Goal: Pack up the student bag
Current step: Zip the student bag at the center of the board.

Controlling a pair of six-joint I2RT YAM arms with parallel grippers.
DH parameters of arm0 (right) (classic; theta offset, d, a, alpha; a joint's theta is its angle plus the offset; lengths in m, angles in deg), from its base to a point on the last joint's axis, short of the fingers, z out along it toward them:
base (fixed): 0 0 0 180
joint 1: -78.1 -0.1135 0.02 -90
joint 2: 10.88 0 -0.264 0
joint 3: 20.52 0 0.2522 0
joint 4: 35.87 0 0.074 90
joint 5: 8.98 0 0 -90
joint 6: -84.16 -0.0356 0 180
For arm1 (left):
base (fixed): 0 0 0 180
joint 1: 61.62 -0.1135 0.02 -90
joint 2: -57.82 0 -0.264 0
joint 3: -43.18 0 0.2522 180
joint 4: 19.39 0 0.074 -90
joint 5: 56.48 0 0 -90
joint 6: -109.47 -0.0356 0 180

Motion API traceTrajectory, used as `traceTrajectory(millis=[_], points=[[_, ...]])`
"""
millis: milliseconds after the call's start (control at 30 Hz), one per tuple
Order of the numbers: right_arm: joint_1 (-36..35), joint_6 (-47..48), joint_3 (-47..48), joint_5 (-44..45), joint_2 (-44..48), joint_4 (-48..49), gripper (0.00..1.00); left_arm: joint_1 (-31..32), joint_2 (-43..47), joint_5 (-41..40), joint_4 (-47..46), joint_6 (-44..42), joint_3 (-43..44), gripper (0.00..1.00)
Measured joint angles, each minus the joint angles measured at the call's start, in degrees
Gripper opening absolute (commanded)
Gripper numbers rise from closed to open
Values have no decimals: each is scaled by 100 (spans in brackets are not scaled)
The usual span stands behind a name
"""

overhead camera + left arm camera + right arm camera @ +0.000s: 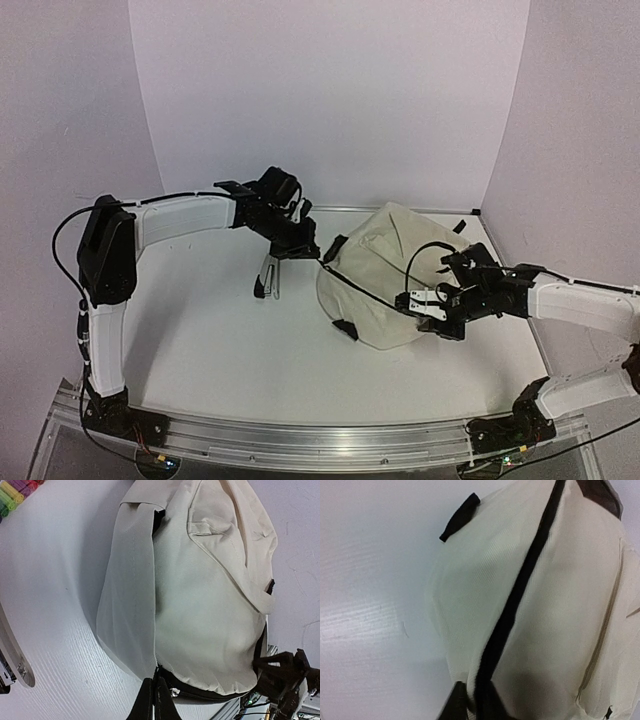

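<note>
The student bag [385,275] lies on the table at centre right, a cream fabric backpack with a black zipper [520,590]. My left gripper [154,692] is shut, its tips pinched on the thin seam at the bag's end, right beside a silver zipper pull [173,692]. From above, the left gripper [305,250] sits at the bag's far-left corner. My right gripper [474,692] is slightly open around a fold of cream fabric and the black zipper line at the bag's near right edge. In the top view the right gripper [425,308] is there too.
A stapler-like object [268,278] stands on the table just left of the bag, under the left arm. Coloured markers [12,492] show at the top-left corner of the left wrist view. White walls enclose the table at the back and both sides.
</note>
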Motion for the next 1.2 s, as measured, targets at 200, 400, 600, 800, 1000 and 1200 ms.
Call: traceTrajectory(millis=[200,400,600,800,1000,1200], points=[[82,-580,889,-300,-460,-846,77,120,83,313,-234,-45,-103,0],[-302,-1876,2230,-863,-1069,-426,70,274,83,359,-390,-27,-103,0],[-530,-2711,2788,-1084,-1941,-6,53,271,83,342,-408,9,-103,0],[-685,-3087,3176,-982,-2723,258,41,267,100,290,-451,37,-115,0],[-741,-3161,3269,-647,-3081,406,1,265,105,252,-451,48,-118,0],[-786,-3061,3135,-445,-3026,515,0,206,102,254,-444,48,-113,0]])
